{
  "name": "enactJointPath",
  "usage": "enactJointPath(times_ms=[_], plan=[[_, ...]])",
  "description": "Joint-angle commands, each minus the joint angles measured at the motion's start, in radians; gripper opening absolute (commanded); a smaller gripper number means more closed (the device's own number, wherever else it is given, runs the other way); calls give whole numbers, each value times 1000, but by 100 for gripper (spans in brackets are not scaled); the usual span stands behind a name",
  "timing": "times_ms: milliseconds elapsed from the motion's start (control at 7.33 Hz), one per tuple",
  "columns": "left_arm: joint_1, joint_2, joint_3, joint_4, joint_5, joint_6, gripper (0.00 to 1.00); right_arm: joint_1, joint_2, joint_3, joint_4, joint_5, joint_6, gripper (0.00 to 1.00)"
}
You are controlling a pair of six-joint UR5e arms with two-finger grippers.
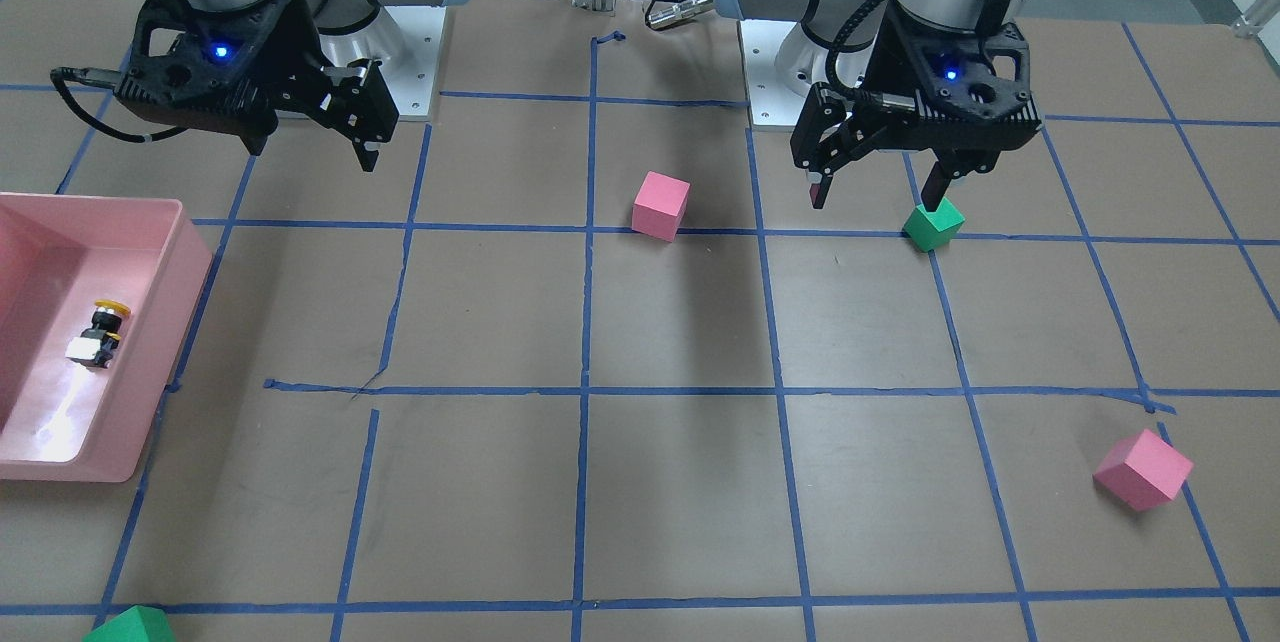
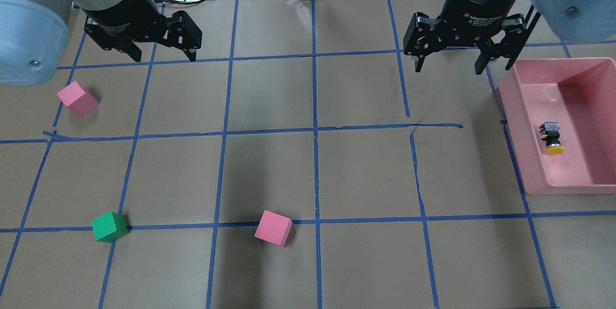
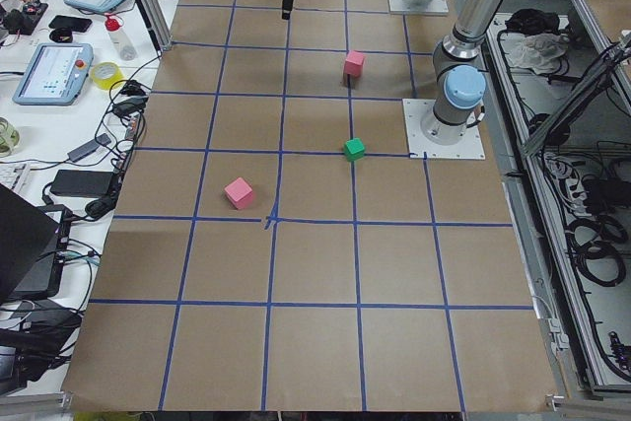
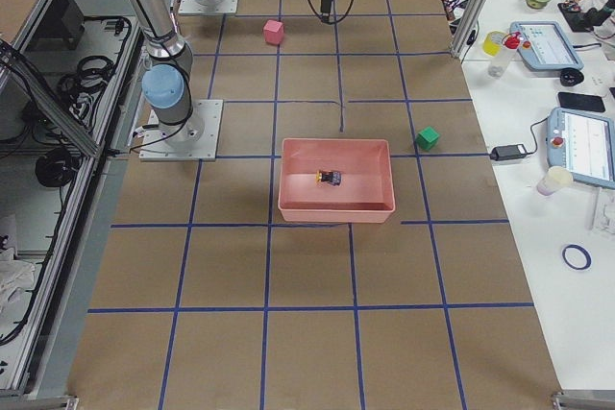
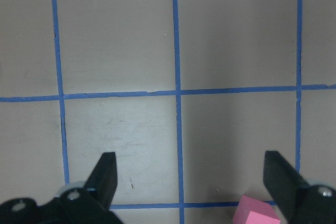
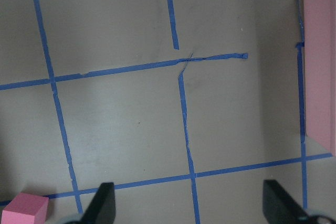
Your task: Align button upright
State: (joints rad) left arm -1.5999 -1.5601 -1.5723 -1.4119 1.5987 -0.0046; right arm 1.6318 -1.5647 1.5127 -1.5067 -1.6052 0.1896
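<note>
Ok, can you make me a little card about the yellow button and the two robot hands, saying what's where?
button: lying on its side, not upright, yellow cap pointing toward the robot
where: on the floor of the pink bin, on the robot's right
left gripper: open, empty, above the table, far from the button
right gripper: open, empty, above the table near the bin, not over the button
cubes: two pink cubes and two green cubes on the table, outside the bin
job: not done yet
</note>
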Motion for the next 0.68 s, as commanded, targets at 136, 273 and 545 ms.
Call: enactJointPath(times_ms=[136, 273, 545], plan=[[0, 0, 0, 1, 1, 0, 100, 0, 2, 1, -1, 5, 4, 100], [0, 0, 0, -1, 3, 0, 100, 0, 0, 1, -1, -1, -1, 100], [0, 0, 0, -1, 3, 0, 100, 0, 2, 1, -3, 2, 2, 100]])
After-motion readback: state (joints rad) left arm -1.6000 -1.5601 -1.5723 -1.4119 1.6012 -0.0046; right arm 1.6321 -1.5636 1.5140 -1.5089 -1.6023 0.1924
